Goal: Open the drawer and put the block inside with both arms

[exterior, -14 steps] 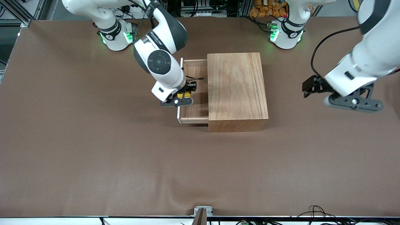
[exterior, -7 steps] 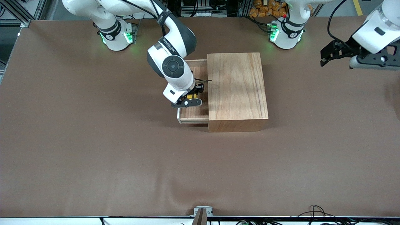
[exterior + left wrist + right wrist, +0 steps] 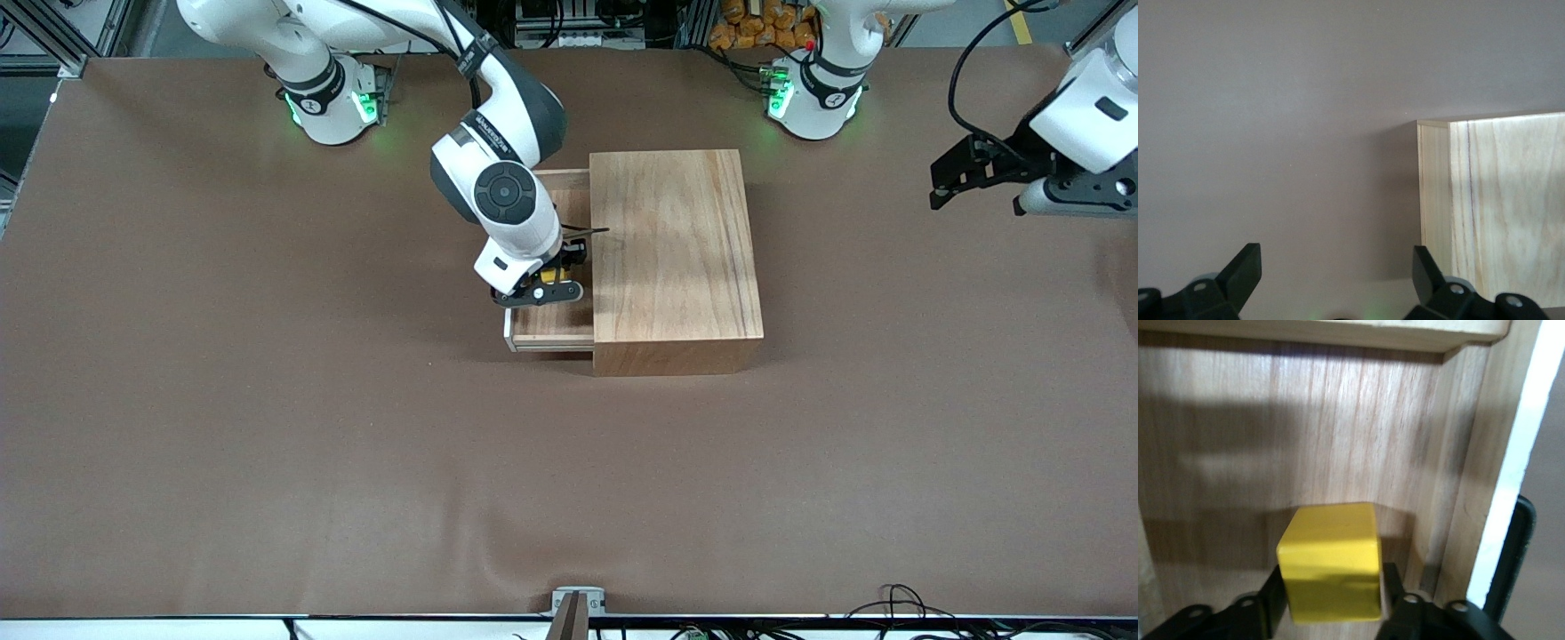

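Note:
The drawer [image 3: 551, 327] stands pulled out of the light-wood box [image 3: 676, 258] toward the right arm's end of the table. My right gripper [image 3: 553, 283] is down inside it. The yellow block [image 3: 1331, 560] rests on the drawer floor [image 3: 1338, 420] between the fingers, which stand slightly open, with a thin gap showing on one side. The white front panel [image 3: 1521, 473] and black handle [image 3: 1511, 553] are close beside it. My left gripper [image 3: 956, 182] hangs open and empty over the bare table at the left arm's end; in its wrist view [image 3: 1336, 273] a corner of the box [image 3: 1498, 200] shows.
Brown cloth covers the table [image 3: 356, 444]. The two green-lit arm bases [image 3: 333, 98] [image 3: 813, 93] stand along its edge farthest from the front camera. Cables lie along the edge nearest that camera [image 3: 898, 609].
The right gripper has moved with the block over the drawer and lower into it, and its fingers have eased apart. The left arm has swung away from the box toward its own end.

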Controlling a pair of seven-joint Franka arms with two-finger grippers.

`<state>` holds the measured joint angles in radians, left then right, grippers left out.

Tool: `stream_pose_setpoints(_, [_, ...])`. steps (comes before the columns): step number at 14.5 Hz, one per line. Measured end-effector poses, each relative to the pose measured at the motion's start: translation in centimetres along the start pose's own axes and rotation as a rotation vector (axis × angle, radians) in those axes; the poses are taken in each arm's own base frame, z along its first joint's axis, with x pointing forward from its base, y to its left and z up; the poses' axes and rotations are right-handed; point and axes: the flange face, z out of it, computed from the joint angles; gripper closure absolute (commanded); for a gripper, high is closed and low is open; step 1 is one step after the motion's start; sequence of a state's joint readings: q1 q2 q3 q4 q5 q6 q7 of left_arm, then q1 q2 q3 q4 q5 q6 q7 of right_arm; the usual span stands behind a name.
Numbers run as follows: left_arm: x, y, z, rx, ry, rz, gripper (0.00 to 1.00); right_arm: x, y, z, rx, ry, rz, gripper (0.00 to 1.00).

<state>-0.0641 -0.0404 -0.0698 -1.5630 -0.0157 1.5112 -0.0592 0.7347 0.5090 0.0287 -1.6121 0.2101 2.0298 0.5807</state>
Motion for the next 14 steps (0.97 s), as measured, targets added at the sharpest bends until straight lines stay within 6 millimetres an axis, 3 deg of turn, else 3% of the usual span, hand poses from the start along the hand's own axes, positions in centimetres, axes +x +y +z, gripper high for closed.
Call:
stream_pose_setpoints(4, [0.9,-0.2,0.9,-0.001,-0.015,-0.004,0.0,0.7,0.3,-2.1,0.019,0.032,0.012,0.0])
stream_pose_setpoints(7, [0.9,-0.2,0.7,-0.001,-0.011,-0.003,0.0,1.6,2.3,-6.2,0.035,0.051,0.044,0.0])
stream_pose_setpoints(11, [1.1,-1.0,1.1,-0.002,-0.018,-0.016,0.0,3.2,7.6,-13.4,0.034,0.023,0.116,0.0])
stream_pose_setpoints(14, [1.9,-4.4,2.3,-0.003,-0.039,-0.018,0.0,4.9,14.6,-18.3,0.049,0.032,0.12,0.0])
